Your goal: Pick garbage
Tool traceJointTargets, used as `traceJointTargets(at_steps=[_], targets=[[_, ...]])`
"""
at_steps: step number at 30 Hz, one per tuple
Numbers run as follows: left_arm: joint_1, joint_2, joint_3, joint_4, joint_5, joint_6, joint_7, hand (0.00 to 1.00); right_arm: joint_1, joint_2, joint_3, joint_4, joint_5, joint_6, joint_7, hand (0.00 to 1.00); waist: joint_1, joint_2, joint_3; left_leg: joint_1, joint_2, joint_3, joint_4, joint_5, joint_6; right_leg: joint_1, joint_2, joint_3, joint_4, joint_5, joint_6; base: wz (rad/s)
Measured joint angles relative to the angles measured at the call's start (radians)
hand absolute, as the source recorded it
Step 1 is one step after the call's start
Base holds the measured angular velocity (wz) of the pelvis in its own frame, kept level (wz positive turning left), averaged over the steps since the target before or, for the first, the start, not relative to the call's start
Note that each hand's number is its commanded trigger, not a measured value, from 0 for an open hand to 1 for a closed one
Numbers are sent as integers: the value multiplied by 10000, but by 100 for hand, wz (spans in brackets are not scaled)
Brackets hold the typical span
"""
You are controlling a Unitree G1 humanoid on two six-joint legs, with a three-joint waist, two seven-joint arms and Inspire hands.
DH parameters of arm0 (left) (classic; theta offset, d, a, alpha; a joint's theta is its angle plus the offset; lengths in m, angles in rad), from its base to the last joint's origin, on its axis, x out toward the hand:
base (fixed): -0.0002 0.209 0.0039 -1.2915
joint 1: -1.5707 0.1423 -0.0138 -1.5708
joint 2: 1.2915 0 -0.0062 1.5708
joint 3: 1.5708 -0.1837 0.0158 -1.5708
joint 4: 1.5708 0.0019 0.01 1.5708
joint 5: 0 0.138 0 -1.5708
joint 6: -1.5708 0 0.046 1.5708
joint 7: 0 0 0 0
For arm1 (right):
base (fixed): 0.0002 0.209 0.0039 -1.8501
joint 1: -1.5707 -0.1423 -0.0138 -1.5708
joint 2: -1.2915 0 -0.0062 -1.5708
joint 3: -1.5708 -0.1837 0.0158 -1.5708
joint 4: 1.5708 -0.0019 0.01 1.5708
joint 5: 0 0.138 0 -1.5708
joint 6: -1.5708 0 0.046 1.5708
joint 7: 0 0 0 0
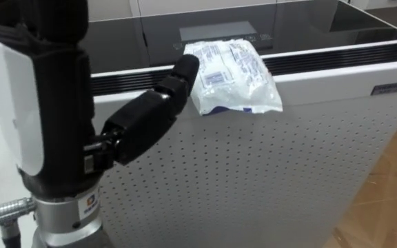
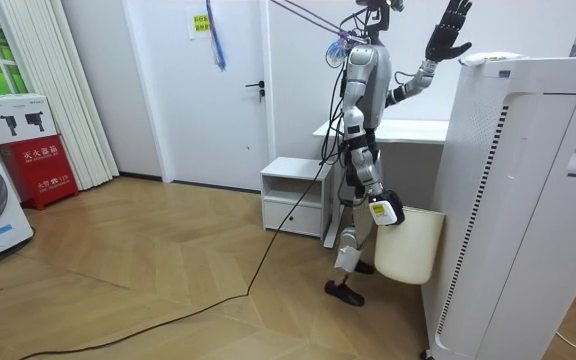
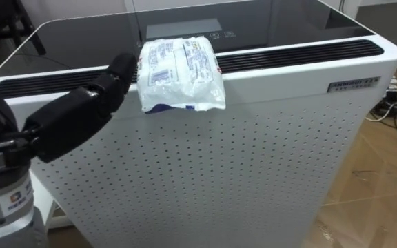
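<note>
A crumpled white plastic packet (image 1: 231, 69) with blue print lies on top of a tall white perforated appliance (image 1: 253, 172), overhanging its front edge. My left hand (image 1: 147, 117) reaches up from the left with straight fingers, and one fingertip (image 1: 187, 65) is near the packet's left edge. In the room view the left hand (image 2: 450, 35) is raised high with fingers spread, beside the packet (image 2: 488, 58). My right hand (image 2: 380, 212) hangs low at my side, curled on the rim of a cream waste bin (image 2: 408, 245) held off the floor.
I stand close against the appliance (image 2: 528, 200), which has a black glass top (image 3: 185, 27). A white desk (image 2: 408, 128) and a low white cabinet (image 2: 293, 190) stand behind me. Wooden floor (image 1: 391, 193) lies open to the appliance's right.
</note>
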Motion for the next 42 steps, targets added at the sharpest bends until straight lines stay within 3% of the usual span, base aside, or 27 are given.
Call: traceJointTargets(at_steps=[9,17,28,42], targets=[[148,66,71,-1,3,-38,-2,0,2,-54,-125,0,-59,0,23,100,50,100,-27,-2,-2,-8,-40,-4,7,-33,-13,-5,-6,-5,2,0],[149,108,233,-1,28,-37,-13,0,3,-56,-125,0,-75,0,29,100,61,35,12,-10,-6,-15,-41,-4,7,-35,-18,-26,-3,-8,5,0],[162,109,237,-2,210,-34,-79,0,18,-56,-125,1,-70,0,31,100,288,-41,-20,-20,-13,-17,-32,-3,9,-41,-21,-11,-7,-9,6,0],[1028,141,238,41,208,17,-329,0,109,-61,-130,38,-65,0,45,100,276,-60,-48,-16,-11,-15,-41,-2,9,-37,-9,5,-15,-9,6,0]])
